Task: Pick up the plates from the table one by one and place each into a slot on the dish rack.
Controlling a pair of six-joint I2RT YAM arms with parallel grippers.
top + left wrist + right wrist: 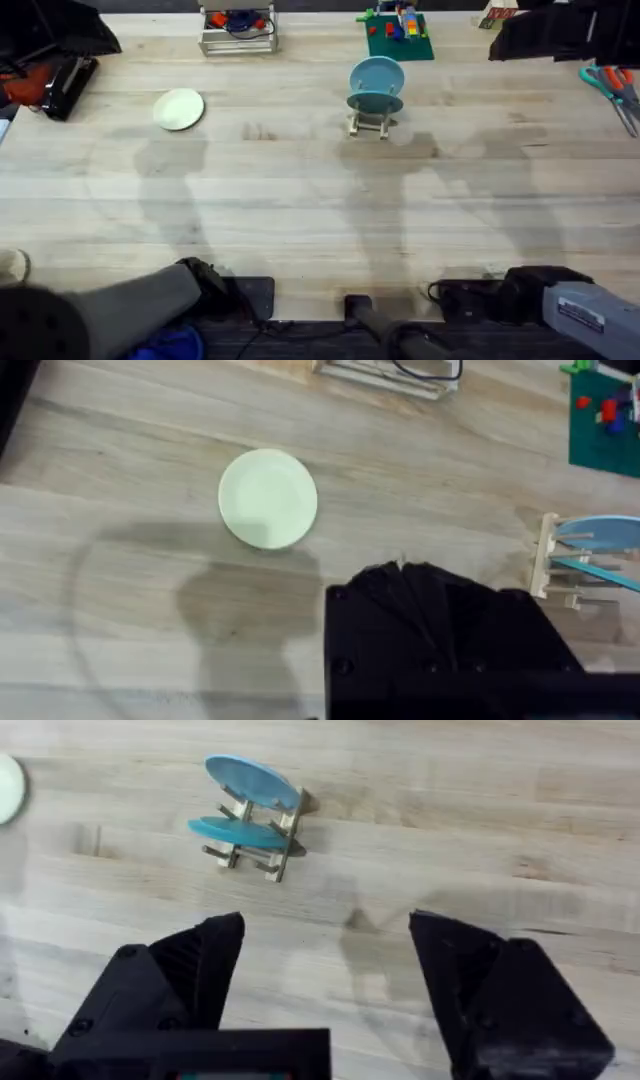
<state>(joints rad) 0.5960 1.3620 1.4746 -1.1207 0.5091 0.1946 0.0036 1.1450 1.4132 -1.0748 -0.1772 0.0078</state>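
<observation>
A pale cream-green plate (179, 109) (268, 499) lies flat on the table (300, 200) at the far left. The small wooden dish rack (371, 122) (262, 835) stands at the far middle and holds two light blue plates (377, 78) (252, 781) in its slots. My left gripper (400, 572) hangs above the table at the far left, fingers together and holding nothing. My right gripper (328, 935) is open and empty, high over bare wood to the right of the rack. Both arms are raised over the table in the overhead view.
A small wooden crate (238, 28) with red and blue items and a green board (398, 32) with bricks sit along the far edge. Scissors (615, 85) lie at the far right. Black gear (60, 80) occupies the far left corner.
</observation>
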